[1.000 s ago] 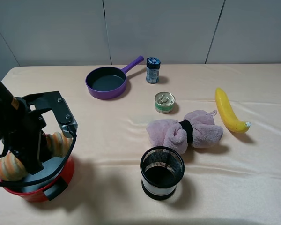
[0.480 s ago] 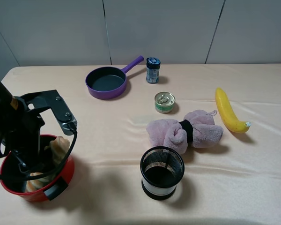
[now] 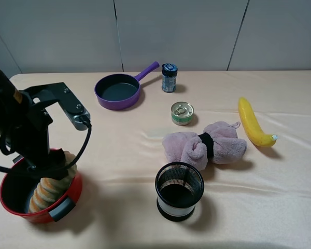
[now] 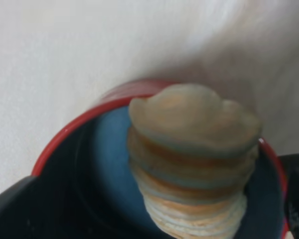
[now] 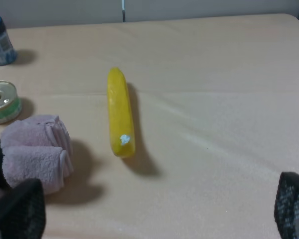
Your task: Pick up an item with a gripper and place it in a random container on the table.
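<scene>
The tan-and-orange striped bread roll point(image 3: 48, 188) stands tilted inside the red pot point(image 3: 37, 216) at the front left of the table point(image 3: 119, 145), its upper end leaning on the pot's right rim. My left gripper point(image 3: 40, 167) hangs just above the pot and roll, jaws apart and holding nothing. In the left wrist view the roll point(image 4: 194, 159) rises out of the pot point(image 4: 72, 128) between the spread dark fingers point(image 4: 10, 214). My right gripper point(image 5: 154, 216) is open and empty over the table's right side. It does not show in the exterior high view.
A purple frying pan point(image 3: 117, 91), a blue-lidded jar point(image 3: 169, 78) and a tin can point(image 3: 182, 113) stand at the back middle. A pink plush point(image 3: 205, 145) lies at the centre, a yellow banana point(image 3: 253, 123) at the right, and a black mesh cup point(image 3: 179, 191) at the front.
The roll left my left gripper and dropped into the red pot. The gripper opened and rose a little above the pot.
</scene>
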### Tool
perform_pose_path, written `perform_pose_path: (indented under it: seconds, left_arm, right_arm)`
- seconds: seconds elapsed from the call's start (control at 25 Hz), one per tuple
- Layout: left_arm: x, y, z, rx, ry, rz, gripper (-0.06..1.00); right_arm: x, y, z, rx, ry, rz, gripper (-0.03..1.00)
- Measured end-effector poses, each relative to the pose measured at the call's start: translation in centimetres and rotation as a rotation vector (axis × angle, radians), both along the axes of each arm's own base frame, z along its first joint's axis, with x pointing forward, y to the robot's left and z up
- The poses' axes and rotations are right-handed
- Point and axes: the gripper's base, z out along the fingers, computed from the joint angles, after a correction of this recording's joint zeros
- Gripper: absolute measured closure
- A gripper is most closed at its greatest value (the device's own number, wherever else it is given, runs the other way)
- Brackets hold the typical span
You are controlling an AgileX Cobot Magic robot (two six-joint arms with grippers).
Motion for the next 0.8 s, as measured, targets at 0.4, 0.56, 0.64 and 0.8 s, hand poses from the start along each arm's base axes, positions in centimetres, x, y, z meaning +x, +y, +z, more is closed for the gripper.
perform_pose_path:
  seconds: [0.4, 0.56, 0.64, 0.8]
  left_arm:
    - [0.1, -0.2, 4.0, 0.031, 0.096, 0.026, -0.03]
    - [-1.1, 0.4, 5.9, 0.006, 0.056, 0.049, -0.03]
    - [-2.0, 0.9, 7.2, -0.019, 0.016, 0.054, -0.03]
    - [-4.3, 2.2, 9.7, -0.066, -0.063, 0.055, -0.03]
  right_arm:
    - [0.0, 0.0, 0.0, 0.0, 0.0, 0.0, 0.27]
    - [0.0, 0.0, 0.0, 0.0, 0.0, 0.0, 0.27]
    - [0.0, 0.0, 0.0, 0.0, 0.0, 0.0, 0.27]
    - [0.0, 0.0, 0.0, 0.0, 0.0, 0.0, 0.27]
